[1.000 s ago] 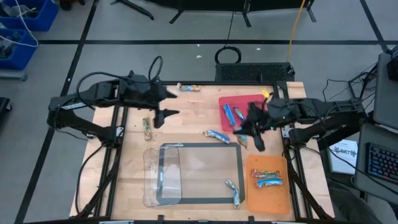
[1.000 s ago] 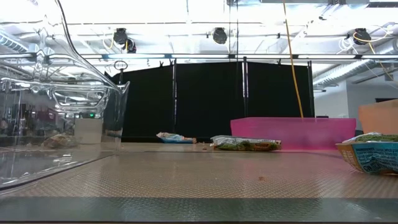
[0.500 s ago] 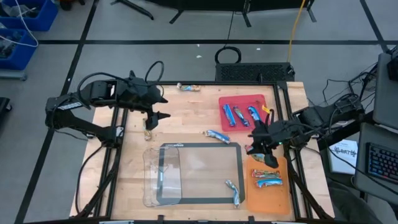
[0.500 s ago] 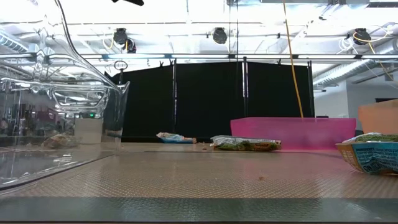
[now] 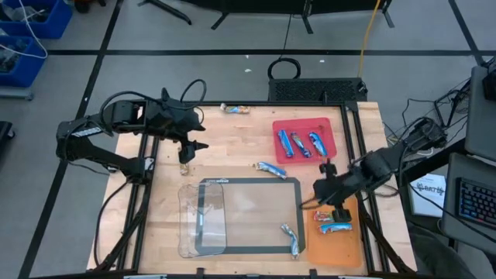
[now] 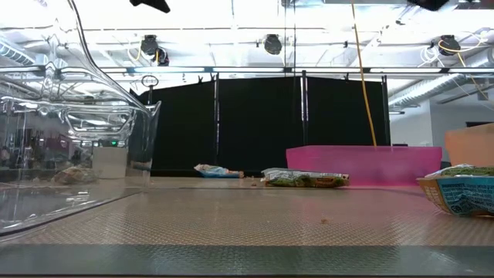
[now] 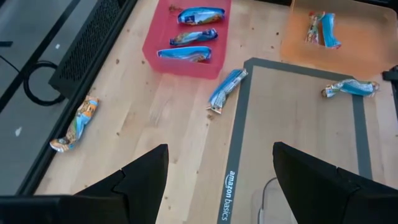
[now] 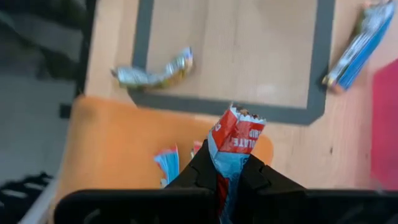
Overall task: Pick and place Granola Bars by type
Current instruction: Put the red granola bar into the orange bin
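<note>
Sorting under way, roughly half done by the look of it.

High view: red tray (image 5: 332, 124) at far right of desk, three blue bars (image 5: 298, 142) inside. Orange tray (image 5: 353, 246) at near right corner, two red/blue bars (image 5: 333, 222) already in it. Right gripper (image 5: 335, 206) poised over far end of orange tray. Left gripper (image 5: 194, 147) near far left of desk, above a tan-green bar (image 5: 184, 158). Left to sort: loose blue bar (image 5: 269, 167) just off far edge of the grey-bordered mat (image 5: 249, 183), orange-wrapped bar (image 5: 236, 109) at far edge of desk, silvery bar (image 5: 291, 235) on near right corner of mat, plus the tan-green one. Clear plastic bin (image 5: 201, 221) at near left, overlapping the mat, apparently empty.

Low view: grippers just visible at top edge. Textured mat surface in foreground, clear bin at left, pink tray wall at right, a green-wrapped bar (image 6: 305, 178) in front of it. Black curtain (image 6: 262, 123) and ceiling lights behind.

Left wrist view: fingers (image 7: 140, 180) spread wide, nothing between. Light wooden desk (image 7: 161, 124), scattered crumbs.

Right wrist view: fingers pressed together, pinching a red/blue bar (image 8: 235, 144) upright over the orange tray. Likely next: release among its kind.
</note>
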{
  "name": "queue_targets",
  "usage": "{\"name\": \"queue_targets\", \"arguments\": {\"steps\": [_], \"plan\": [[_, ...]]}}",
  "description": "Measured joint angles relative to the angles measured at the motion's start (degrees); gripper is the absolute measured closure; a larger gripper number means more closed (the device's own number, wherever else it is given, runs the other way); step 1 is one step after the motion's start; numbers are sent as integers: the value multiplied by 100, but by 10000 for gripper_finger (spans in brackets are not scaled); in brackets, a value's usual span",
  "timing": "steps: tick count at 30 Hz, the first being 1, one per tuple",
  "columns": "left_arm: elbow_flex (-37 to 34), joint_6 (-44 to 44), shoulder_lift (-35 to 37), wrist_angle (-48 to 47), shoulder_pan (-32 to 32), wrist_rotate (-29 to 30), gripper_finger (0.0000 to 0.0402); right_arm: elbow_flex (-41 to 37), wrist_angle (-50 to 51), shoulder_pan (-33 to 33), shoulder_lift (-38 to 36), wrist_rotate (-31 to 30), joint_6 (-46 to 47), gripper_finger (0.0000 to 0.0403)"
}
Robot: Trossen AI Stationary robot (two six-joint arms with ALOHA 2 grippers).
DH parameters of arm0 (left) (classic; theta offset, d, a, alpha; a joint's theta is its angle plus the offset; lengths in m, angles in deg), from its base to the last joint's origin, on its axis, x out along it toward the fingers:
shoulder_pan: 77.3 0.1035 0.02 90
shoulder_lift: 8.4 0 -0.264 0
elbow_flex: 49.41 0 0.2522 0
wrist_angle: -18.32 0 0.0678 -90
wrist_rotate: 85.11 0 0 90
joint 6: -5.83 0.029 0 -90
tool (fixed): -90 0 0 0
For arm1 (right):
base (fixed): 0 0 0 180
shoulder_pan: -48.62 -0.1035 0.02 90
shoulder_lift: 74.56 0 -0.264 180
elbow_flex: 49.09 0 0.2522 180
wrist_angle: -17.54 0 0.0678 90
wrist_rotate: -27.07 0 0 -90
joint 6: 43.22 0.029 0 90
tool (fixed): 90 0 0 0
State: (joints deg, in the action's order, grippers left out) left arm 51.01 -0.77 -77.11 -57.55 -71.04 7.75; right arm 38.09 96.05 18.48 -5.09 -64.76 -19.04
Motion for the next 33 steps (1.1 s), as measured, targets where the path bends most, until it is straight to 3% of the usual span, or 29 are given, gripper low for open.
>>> {"name": "queue_targets", "arguments": {"steps": [14, 21, 26, 33], "plan": [[0, -176, 0, -291, 0, -137, 121, -1508, -1003, -406, 204, -59, 719, 397], [0, -203, 0, -291, 0, -142, 118, -2382, -1444, -474, 204, 107, 974, 397], [0, -243, 0, -293, 0, -144, 115, -3006, -2287, -524, 204, 409, 1107, 397], [0, -276, 0, -293, 0, -141, 122, -3439, -2751, -486, 204, 497, 1291, 391]]}}
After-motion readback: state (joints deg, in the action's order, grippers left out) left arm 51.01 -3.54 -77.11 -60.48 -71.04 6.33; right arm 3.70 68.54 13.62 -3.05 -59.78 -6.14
